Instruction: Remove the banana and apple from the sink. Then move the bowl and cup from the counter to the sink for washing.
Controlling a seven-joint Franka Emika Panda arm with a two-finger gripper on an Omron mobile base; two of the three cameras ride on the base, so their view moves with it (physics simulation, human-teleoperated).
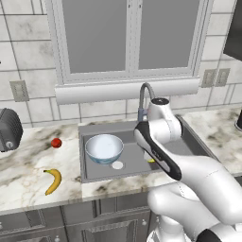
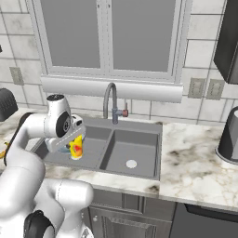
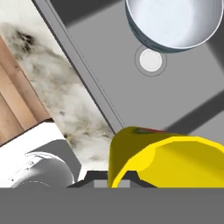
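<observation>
The yellow cup (image 2: 77, 146) with its red-orange mark hangs tilted over the left basin of the dark grey sink (image 2: 135, 148), and my gripper (image 2: 73, 138) is shut on it. In the hand view the cup (image 3: 162, 159) sits right at my gripper (image 3: 114, 180), above the basin floor and the white drain (image 3: 151, 60). The wide bowl (image 1: 104, 148) stands in the left basin, seen again as the bowl (image 3: 175, 22) beyond the drain. The banana (image 1: 53, 180) and the small red apple (image 1: 56, 142) lie on the marble counter (image 1: 28, 165) left of the sink (image 1: 82, 156).
A curved grey faucet (image 2: 110, 100) rises behind the sink's divider. A dark appliance (image 1: 7, 130) stands at the counter's far left and a dark pot (image 2: 230, 135) at the far right. The right basin (image 2: 132, 153) holds just its drain.
</observation>
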